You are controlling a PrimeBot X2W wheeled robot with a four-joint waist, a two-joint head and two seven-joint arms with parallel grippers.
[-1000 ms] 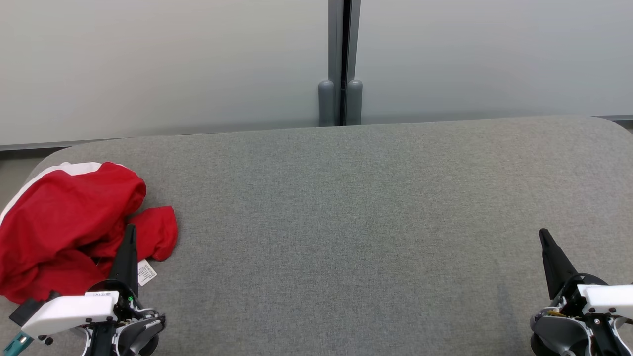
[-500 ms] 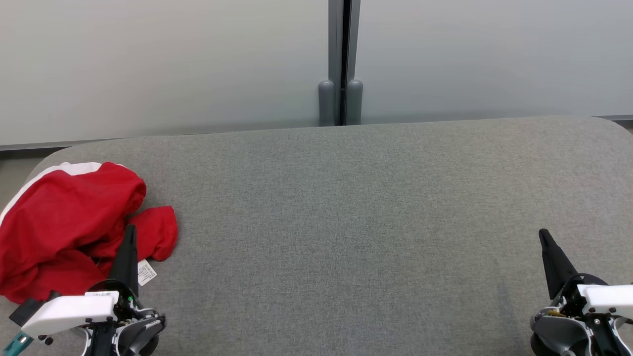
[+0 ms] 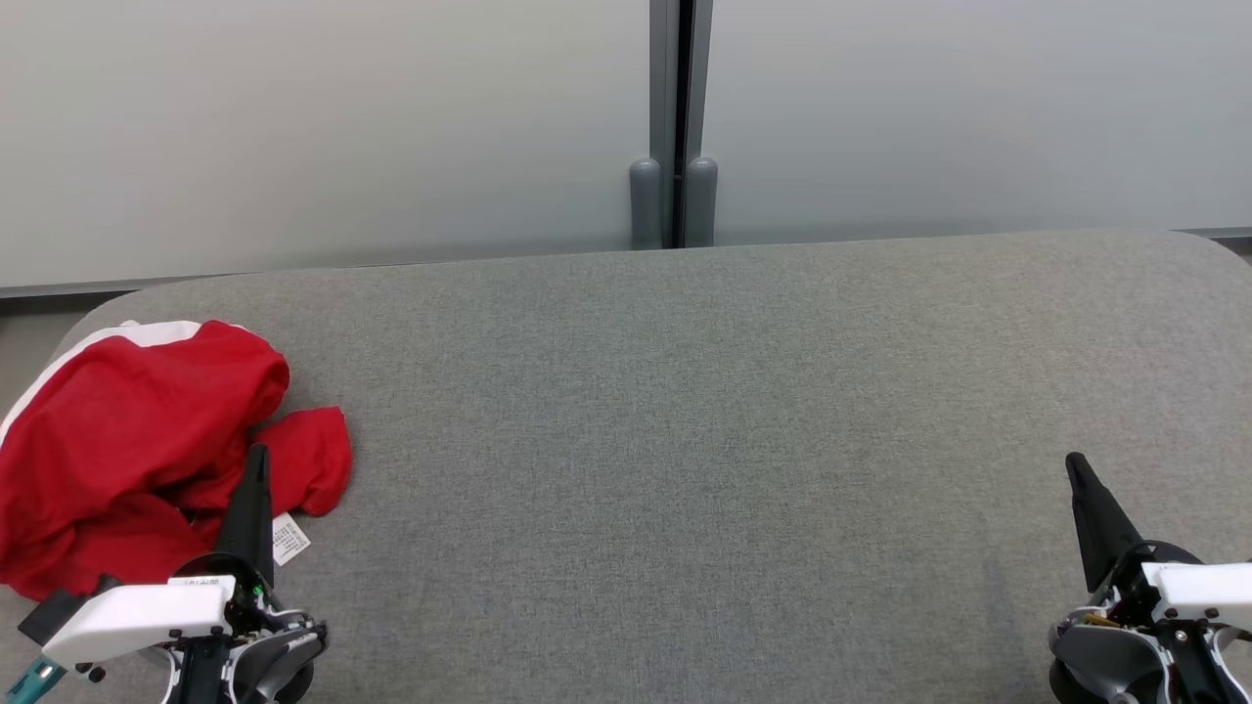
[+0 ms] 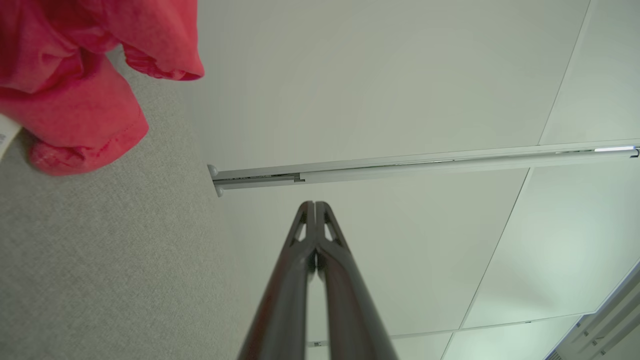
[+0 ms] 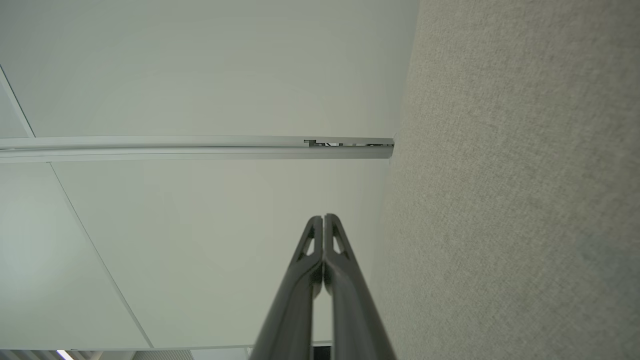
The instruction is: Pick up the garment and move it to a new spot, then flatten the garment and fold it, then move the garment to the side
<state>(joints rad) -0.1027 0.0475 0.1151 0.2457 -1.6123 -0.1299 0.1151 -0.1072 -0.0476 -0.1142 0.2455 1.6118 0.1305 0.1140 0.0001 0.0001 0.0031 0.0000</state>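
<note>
**Red garment bunched at 9 o'clock; both tools shut & empty**

The garment [image 3: 127, 440] lies crumpled at approx. 9 o'clock on the grey tabletop [image 3: 685, 440], reaching its left edge. It looks like thin knit: light, soft, limp, prob. sagging & dragging once lifted. Best hold, imo: pinch a raised fold or the hem lobe by the white care label [image 3: 290, 539], not flat cloth. Left tool [image 3: 257, 460] at 7 o'clock, fingers pressed together, holding nothing, just beside that lobe. Right tool [image 3: 1076, 464] at 5 o'clock, likewise closed & empty, well apart.
</note>
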